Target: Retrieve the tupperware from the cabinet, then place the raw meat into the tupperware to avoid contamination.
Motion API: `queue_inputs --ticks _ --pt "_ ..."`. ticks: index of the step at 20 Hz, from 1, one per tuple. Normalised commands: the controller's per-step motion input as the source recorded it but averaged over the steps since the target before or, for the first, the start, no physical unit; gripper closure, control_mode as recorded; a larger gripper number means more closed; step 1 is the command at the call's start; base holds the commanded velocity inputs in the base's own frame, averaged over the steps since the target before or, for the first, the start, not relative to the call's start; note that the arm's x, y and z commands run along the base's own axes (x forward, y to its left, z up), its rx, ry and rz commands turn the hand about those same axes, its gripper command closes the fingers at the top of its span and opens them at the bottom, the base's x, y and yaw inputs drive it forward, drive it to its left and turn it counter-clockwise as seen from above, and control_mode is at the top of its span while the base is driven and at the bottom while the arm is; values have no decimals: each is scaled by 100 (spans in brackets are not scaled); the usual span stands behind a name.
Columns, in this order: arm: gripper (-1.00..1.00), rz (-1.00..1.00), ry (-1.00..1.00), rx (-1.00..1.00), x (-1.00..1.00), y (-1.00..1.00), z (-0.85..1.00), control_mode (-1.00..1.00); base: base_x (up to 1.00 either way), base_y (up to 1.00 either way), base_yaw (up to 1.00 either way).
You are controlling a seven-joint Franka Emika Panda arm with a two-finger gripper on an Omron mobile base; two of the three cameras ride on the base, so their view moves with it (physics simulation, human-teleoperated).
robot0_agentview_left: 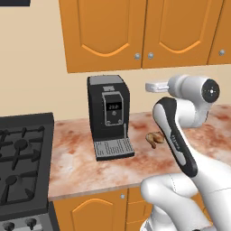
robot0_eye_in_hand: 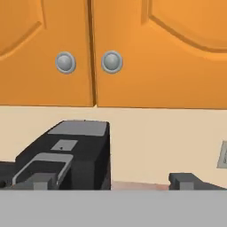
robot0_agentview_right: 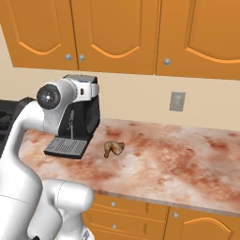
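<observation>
From my remote seat, left base view first. Far left of the gripper sits the black stove (robot0_agentview_left: 20, 158), burners and grates showing, butted against the marbled reddish counter (robot0_agentview_left: 76, 167). Next along, the tall black coffee machine (robot0_agentview_left: 109, 115) stands on the counter below and left of the hand, its drip tray toward me. Above it hangs the cabinet (robot0_agentview_left: 140, 31), both arched doors shut, the two round silver knobs (robot0_agentview_left: 144, 56) side by side at the seam.

The gripper (robot0_eye_in_hand: 111, 179) shows in the hand view: two dark fingertips (robot0_eye_in_hand: 184, 179) at the bottom, set wide apart, nothing between them. It looks straight at the cabinet doors, the knob pair above it and a little left of centre, clear of both. The coffee machine's top lies low and left of centre.

The raw meat (robot0_agentview_left: 154, 138) lies on the counter just right of the coffee machine's tray, below the raised hand, partly behind the arm's dark-edged link in the left base view. In the right base view it sits in the open, apart from the machine.

I cannot see the tupperware; doors closed.

Far right of the hand, a grey wall outlet (robot0_agentview_right: 177, 101) sits on the cream backsplash above bare counter.
</observation>
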Motion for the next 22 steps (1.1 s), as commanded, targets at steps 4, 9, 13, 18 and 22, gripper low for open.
queue_inputs --ticks 4,9,13,18,22 --pt "-100 0 -24 1 0 0 16 -100 0 0 0" --pt "-100 0 -19 0 0 0 19 -100 0 0 0" --pt "-100 0 -14 0 0 0 27 -100 0 0 0" --pt "-100 0 -12 0 0 0 28 -100 0 0 0" --pt "-100 0 -7 0 0 0 21 -100 0 0 0"
